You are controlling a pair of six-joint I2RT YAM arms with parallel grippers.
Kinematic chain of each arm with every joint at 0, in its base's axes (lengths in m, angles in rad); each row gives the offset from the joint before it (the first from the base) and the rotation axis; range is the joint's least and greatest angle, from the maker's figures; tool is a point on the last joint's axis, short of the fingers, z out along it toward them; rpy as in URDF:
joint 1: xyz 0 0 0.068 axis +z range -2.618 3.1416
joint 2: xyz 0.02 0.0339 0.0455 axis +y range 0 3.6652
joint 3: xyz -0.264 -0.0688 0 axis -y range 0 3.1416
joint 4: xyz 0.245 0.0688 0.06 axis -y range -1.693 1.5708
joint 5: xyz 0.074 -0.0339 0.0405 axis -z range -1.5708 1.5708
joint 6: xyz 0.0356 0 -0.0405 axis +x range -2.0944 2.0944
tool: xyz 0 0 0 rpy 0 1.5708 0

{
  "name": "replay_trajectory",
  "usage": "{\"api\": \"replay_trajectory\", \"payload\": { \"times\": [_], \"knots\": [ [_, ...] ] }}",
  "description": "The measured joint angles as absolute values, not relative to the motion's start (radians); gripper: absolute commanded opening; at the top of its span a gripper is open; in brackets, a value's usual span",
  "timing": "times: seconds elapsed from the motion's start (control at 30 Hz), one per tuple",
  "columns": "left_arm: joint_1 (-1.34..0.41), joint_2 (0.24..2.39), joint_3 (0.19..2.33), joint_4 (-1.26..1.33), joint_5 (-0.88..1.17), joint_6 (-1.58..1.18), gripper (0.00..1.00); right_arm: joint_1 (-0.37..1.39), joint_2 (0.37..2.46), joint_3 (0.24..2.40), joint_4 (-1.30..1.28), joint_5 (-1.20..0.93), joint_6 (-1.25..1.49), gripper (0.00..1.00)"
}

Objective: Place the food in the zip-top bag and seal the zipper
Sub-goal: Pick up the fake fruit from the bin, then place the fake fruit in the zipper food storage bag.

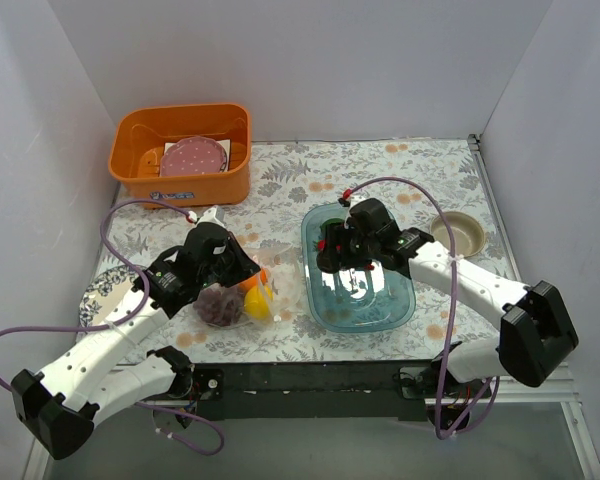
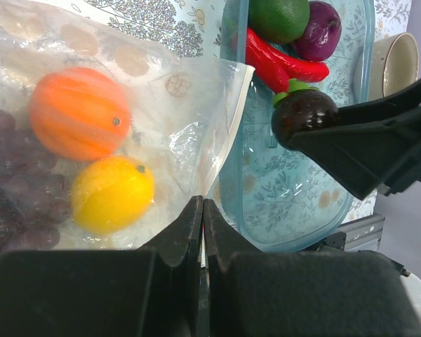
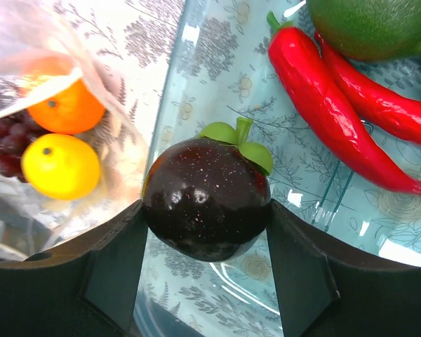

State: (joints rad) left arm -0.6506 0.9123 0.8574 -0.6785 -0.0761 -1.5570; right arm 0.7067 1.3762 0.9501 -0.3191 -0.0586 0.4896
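over the blue tray (image 2: 295,210), the right gripper (image 3: 207,235) is clamped on a glossy dark fruit (image 3: 203,196) with a green cap, lifted clear of the red chili (image 3: 323,91), green round fruit (image 2: 279,17) and purple piece (image 2: 317,31) lying at the tray's far end; just beside the tray on the table (image 1: 280,200) lies the zip-top bag (image 2: 189,119), already holding the orange (image 2: 79,112), lemon (image 2: 112,193) and grapes (image 2: 14,189); the left gripper (image 2: 202,210) is pressed closed, apparently nipping the bag's film; likely trouble: the mouth by the zipper (image 2: 231,126) looks slack and hardly open, so the fruit may butt the lip and shove the bag away, or tug the film out of that pinch; being round and smooth, it could also squirt from the pads and roll off.
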Motion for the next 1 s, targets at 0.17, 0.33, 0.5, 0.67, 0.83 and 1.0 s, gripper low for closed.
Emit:
{"api": "replay_trajectory", "payload": {
  "times": [0.17,0.33,0.5,0.67,0.83,1.0],
  "knots": [
    [-0.651,0.91,0.857,-0.676,-0.07,-1.559,0.0,0.707,1.304,0.95,-0.319,-0.056,0.514,0.49],
    [-0.651,0.907,0.857,-0.675,-0.069,-1.56,0.0,0.707,1.264,0.947,-0.295,-0.1,0.553,0.5],
    [-0.651,0.907,0.857,-0.672,-0.063,-1.563,0.0,0.727,1.261,0.894,-0.189,-0.181,0.62,0.51],
    [-0.651,0.903,0.857,-0.672,-0.061,-1.571,0.0,0.784,1.293,0.867,-0.084,-0.253,0.683,0.52],
    [-0.651,0.899,0.857,-0.672,-0.059,-1.572,0.0,0.84,1.391,0.871,0.049,-0.303,0.73,0.52],
    [-0.651,0.899,0.857,-0.672,-0.058,-1.575,0.0,0.885,1.546,0.906,0.124,-0.326,0.754,0.52]
  ]
}}
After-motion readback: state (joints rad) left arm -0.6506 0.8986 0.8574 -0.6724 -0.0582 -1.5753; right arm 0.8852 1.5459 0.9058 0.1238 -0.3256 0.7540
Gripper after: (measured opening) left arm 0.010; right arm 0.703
